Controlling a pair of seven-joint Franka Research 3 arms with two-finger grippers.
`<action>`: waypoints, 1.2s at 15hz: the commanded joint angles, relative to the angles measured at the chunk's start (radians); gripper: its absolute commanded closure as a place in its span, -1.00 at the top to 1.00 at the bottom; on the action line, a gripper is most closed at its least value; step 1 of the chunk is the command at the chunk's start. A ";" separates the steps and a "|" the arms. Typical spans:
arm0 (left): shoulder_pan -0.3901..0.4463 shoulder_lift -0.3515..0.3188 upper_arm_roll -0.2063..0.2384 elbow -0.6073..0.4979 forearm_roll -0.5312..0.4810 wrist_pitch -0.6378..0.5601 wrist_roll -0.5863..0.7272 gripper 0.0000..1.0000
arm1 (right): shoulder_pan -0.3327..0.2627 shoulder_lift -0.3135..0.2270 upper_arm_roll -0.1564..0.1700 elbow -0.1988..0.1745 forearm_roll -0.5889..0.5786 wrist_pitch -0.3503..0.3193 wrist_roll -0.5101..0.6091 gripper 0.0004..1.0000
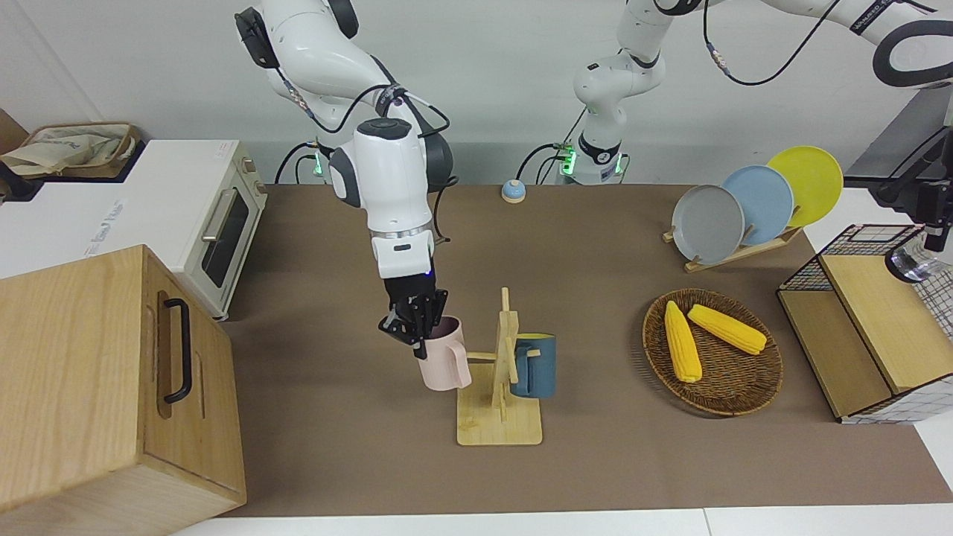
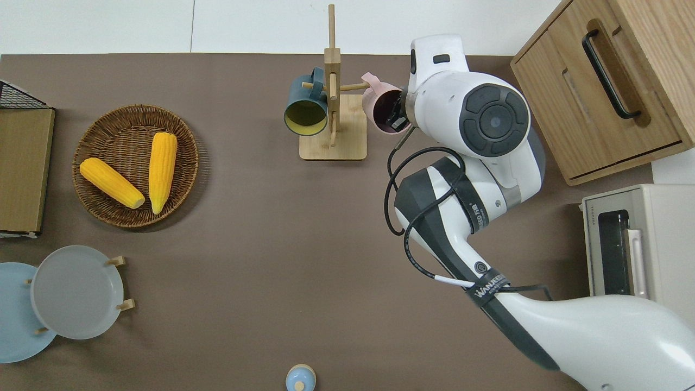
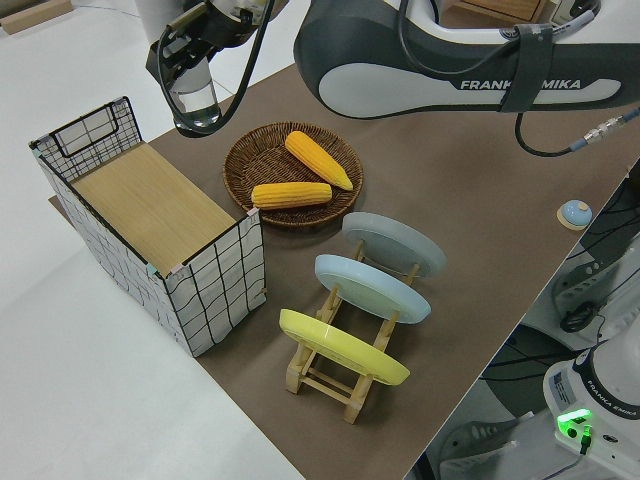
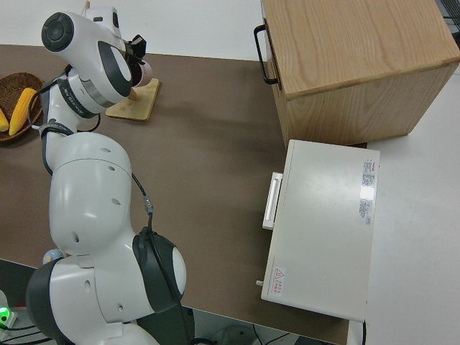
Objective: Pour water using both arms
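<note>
Both arms are built of glossy white, rounded shells with dark grey bands at the joints; the right arm (image 2: 478, 179) has a round dark grey cap with a segmented ring pattern, and the left arm (image 3: 450, 60) carries "FRANKA EMIKA" in white on its dark band. Black cables loop along the links under black straps with white lettering. Each ends in a black wrist, the right gripper (image 1: 413, 327) under a small blue light, and the bases glow green.

mug rack (image 1: 500, 387): pale wood | basket (image 1: 752, 391): woven wicker | pink mug (image 1: 444, 365): matt | table mat (image 2: 244, 244): matt brown
</note>
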 commanded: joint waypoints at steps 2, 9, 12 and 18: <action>-0.029 -0.065 0.007 -0.028 0.027 -0.042 -0.070 -1.00 | -0.103 -0.061 0.051 -0.081 -0.002 -0.007 -0.095 -0.89; -0.052 -0.163 0.005 -0.149 0.027 -0.038 -0.084 -1.00 | -0.232 -0.131 0.063 -0.090 0.044 -0.136 -0.302 -0.89; -0.094 -0.218 -0.002 -0.221 0.111 -0.021 -0.182 -1.00 | -0.233 -0.182 0.052 -0.084 0.067 -0.256 -0.220 -0.90; -0.120 -0.339 -0.065 -0.360 0.193 -0.010 -0.325 -1.00 | -0.226 -0.255 0.049 -0.084 0.189 -0.534 0.125 -0.91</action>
